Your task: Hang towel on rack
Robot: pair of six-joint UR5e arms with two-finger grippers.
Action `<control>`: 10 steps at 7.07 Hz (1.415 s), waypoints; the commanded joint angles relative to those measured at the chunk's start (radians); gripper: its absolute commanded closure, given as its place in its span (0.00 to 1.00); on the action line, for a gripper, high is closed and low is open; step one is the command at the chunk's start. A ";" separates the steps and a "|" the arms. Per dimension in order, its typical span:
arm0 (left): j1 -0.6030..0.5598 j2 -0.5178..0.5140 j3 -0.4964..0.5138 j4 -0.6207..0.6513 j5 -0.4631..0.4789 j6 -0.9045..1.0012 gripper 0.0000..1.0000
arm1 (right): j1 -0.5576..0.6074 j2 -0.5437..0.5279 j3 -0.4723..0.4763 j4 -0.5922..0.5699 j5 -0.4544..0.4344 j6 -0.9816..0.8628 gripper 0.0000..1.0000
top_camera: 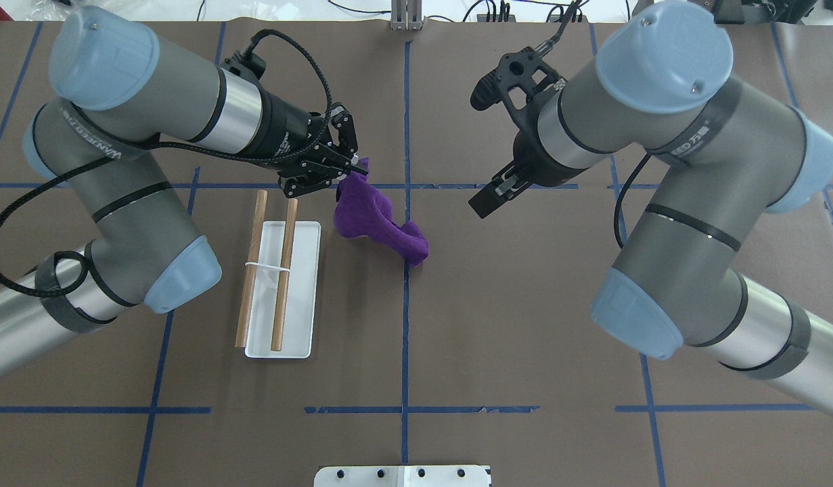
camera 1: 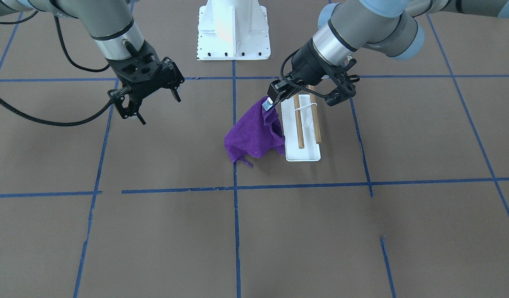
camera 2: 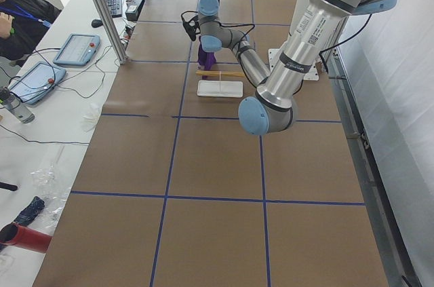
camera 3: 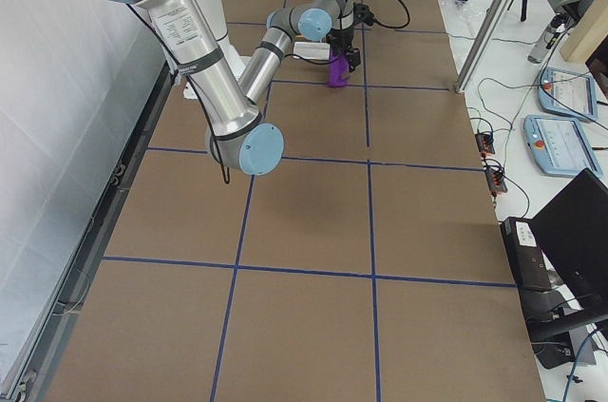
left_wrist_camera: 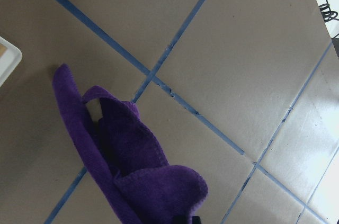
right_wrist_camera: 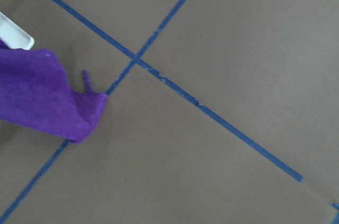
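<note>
Purple towel (camera 1: 252, 138) in left gripper (camera 1: 269, 103), beside rack (camera 1: 299, 126).

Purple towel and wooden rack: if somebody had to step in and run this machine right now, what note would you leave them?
Left fingers: shut on one corner of the towel, lifted beside the rack.
Right fingers: open, holding nothing, off to the other side above the table.
Towel: hangs from that corner; its lower end seems to rest on the table next to the rack's white base.
Done: towel picked up.
Left: carry it over the two wooden bars, drape it, let go.
</note>
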 commanded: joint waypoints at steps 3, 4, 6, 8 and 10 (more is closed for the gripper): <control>-0.021 0.241 -0.073 0.001 -0.001 0.338 1.00 | 0.234 -0.116 -0.194 -0.016 0.048 -0.483 0.00; -0.046 0.292 -0.073 -0.001 -0.001 0.430 1.00 | 0.303 -0.140 -0.234 -0.013 0.092 -0.614 0.00; -0.060 0.361 -0.069 -0.002 -0.001 0.574 1.00 | 0.391 -0.177 -0.277 -0.013 0.109 -0.788 0.00; -0.093 0.382 -0.043 -0.002 0.007 0.659 1.00 | 0.409 -0.183 -0.295 -0.011 0.111 -0.820 0.00; -0.093 0.387 -0.012 -0.007 0.011 0.667 1.00 | 0.416 -0.187 -0.295 -0.011 0.111 -0.827 0.00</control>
